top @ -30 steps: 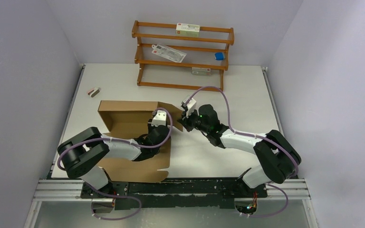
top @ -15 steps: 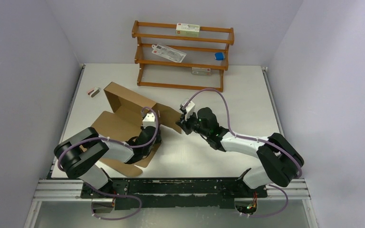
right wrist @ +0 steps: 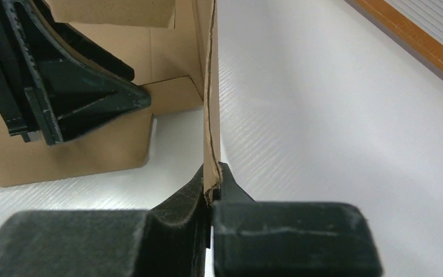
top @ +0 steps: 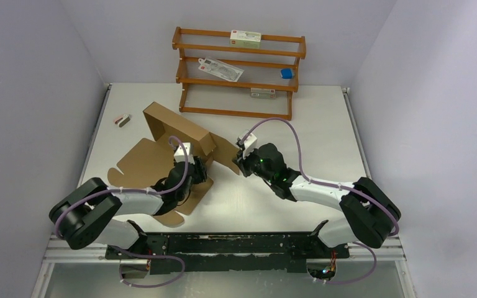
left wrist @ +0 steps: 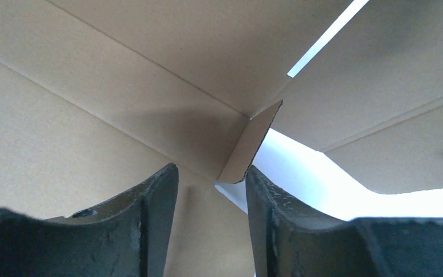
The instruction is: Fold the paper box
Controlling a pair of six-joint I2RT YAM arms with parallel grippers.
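The paper box (top: 155,158) is a brown cardboard sheet lying skewed on the table's left half, one long panel (top: 180,129) raised along its far side. My left gripper (top: 194,172) is low inside the sheet's right part. In the left wrist view its jaws (left wrist: 210,190) stand open over bare cardboard (left wrist: 121,69), and a small upright tab (left wrist: 248,144) lies just beyond the tips. My right gripper (top: 241,162) is shut on the edge of the box's right flap (right wrist: 209,86), which stands on edge between its fingers (right wrist: 210,180). The left gripper's fingers (right wrist: 121,95) show beyond that flap.
An orange-brown wooden rack (top: 239,71) stands at the back with white cartons (top: 245,38) and a small blue item (top: 286,73) on its shelves. A small loose piece (top: 122,120) lies near the table's left edge. White table (top: 310,136) stretches right of the arms.
The box has turned clockwise, its far panel now raised at a slant. My left gripper moved only slightly. The right gripper kept its grip on the flap.
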